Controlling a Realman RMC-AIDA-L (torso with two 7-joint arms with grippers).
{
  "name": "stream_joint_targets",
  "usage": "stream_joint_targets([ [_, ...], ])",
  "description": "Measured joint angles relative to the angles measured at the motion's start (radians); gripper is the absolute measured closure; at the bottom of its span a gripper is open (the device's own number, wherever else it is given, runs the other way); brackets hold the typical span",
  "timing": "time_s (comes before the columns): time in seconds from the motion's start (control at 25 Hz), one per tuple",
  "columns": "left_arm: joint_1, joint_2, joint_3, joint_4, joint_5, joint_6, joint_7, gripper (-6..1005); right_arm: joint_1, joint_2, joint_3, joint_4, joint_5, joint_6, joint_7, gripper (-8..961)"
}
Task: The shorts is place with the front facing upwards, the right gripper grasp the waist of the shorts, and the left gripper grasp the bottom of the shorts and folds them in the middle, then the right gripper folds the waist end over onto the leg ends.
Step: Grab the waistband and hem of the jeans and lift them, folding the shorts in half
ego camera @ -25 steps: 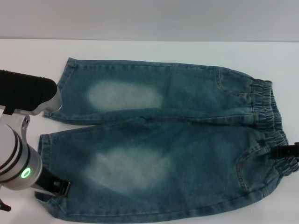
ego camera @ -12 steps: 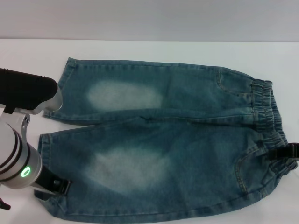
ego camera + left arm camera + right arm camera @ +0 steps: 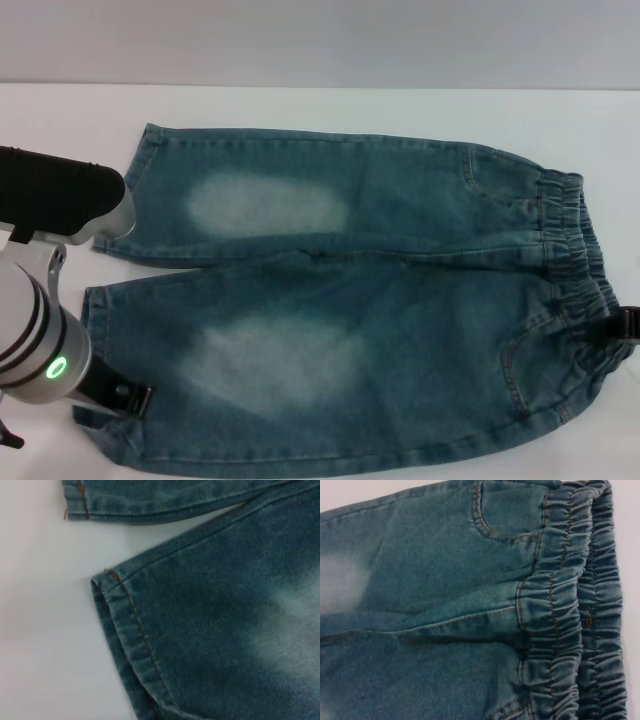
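Note:
The blue-green denim shorts (image 3: 380,300) lie flat, front up, on the white table (image 3: 60,120). The gathered waist (image 3: 570,240) is at the right and the leg hems (image 3: 92,330) at the left. My left gripper (image 3: 135,400) rests at the near leg's hem, close to its front corner. The left wrist view shows that stitched hem (image 3: 135,625) and the corner of the far leg (image 3: 80,500). My right gripper (image 3: 625,325) touches the near end of the waistband at the view's right edge. The ruched waistband (image 3: 570,605) and a pocket seam (image 3: 505,510) fill the right wrist view.
The left arm's silver tube with its green light (image 3: 52,368) and its black upper section (image 3: 50,195) stand over the table's left side beside the legs. Bare white table surrounds the shorts, and a grey wall (image 3: 320,40) rises behind it.
My right gripper has slid toward the right edge of the head view, and the near waist corner has drawn in slightly. The left gripper and hem have barely shifted.

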Motion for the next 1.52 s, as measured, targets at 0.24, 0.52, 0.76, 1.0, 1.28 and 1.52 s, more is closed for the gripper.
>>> stream_joint_targets([
  [0.24,0.003,0.000,-0.001,0.006,0.000,0.012,0.002,997,-0.004,-0.001,0.007,0.003,0.045,0.000,-0.016,933],
  [0.52,0.024,0.002,-0.013,-0.023,0.003,0.039,0.002,998,-0.016,-0.001,0.030,0.023,0.160,-0.008,-0.064,942],
  [0.76,0.050,0.003,-0.057,-0.045,0.010,0.126,0.024,998,-0.004,-0.001,0.149,0.143,0.370,-0.017,-0.174,943],
  [1.0,0.084,0.003,-0.133,-0.042,0.009,0.265,0.056,997,0.035,-0.005,0.312,0.387,0.617,-0.016,-0.354,943],
  [1.28,0.102,0.002,-0.248,0.017,-0.005,0.457,0.091,997,0.094,-0.050,0.467,0.772,0.903,0.035,-0.582,943],
  [1.52,0.094,0.003,-0.284,0.102,-0.068,0.619,0.100,998,0.103,-0.055,0.527,0.902,1.008,0.041,-0.656,944],
])
